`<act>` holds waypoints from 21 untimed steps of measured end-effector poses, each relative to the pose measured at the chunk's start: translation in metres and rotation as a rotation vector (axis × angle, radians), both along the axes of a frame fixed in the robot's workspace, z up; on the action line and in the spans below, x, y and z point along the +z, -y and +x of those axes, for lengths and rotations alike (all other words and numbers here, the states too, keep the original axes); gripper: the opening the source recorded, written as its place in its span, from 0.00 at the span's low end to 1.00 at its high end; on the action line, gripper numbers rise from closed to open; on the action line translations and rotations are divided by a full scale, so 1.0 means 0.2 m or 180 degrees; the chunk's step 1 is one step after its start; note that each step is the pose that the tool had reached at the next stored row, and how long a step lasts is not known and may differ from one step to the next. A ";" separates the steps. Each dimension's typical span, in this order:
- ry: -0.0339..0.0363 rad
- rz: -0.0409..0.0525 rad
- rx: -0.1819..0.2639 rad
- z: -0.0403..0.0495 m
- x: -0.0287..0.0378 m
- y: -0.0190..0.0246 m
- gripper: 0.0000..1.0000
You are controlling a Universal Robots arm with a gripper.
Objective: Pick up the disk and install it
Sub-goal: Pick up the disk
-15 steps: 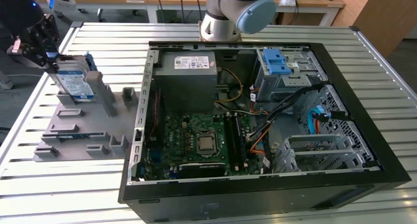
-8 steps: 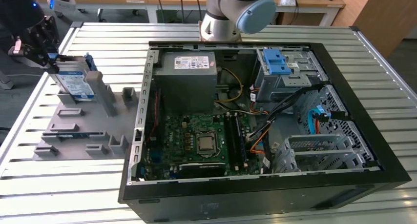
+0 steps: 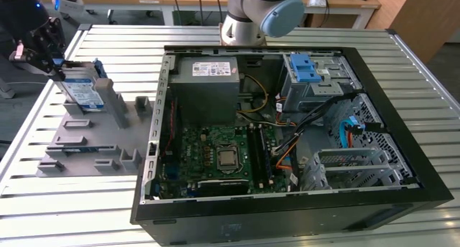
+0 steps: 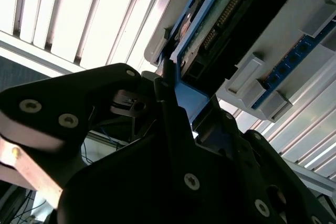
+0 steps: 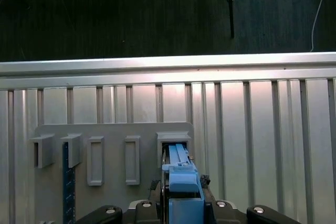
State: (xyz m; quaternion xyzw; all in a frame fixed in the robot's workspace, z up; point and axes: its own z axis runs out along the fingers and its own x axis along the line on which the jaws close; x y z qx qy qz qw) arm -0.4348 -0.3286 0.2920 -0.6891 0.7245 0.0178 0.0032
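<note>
The disk stands on edge in a slot of the grey holder block, at the exterior view's left, with its white-and-blue label facing out. My gripper comes down on its top edge. In the second wrist view the black fingers press on the blue rail frame of the disk, so the gripper is shut on it. In the first wrist view the blue rail rises from a slot of the holder block just above the gripper.
An open black computer case lies on the slatted metal table, holding a grey power-supply box, a motherboard, a drive cage with a light-blue latch and loose cables. The arm's base stands behind the case.
</note>
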 end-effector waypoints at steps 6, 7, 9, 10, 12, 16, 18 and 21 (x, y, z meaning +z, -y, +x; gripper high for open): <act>0.0000 0.0000 0.0000 0.000 -0.001 0.000 0.45; 0.0000 0.0000 0.0000 0.000 -0.001 0.000 0.45; 0.0000 0.0000 0.0000 0.000 -0.001 0.000 0.45; 0.0000 -0.0001 0.0000 0.000 -0.002 0.000 0.45; 0.0000 -0.0001 0.0000 0.000 -0.003 0.000 0.45; 0.0000 -0.0001 0.0000 0.000 -0.004 0.000 0.37; 0.0000 -0.0001 0.0000 0.000 -0.004 0.000 0.37; 0.0000 -0.0001 0.0000 0.000 -0.004 0.000 0.37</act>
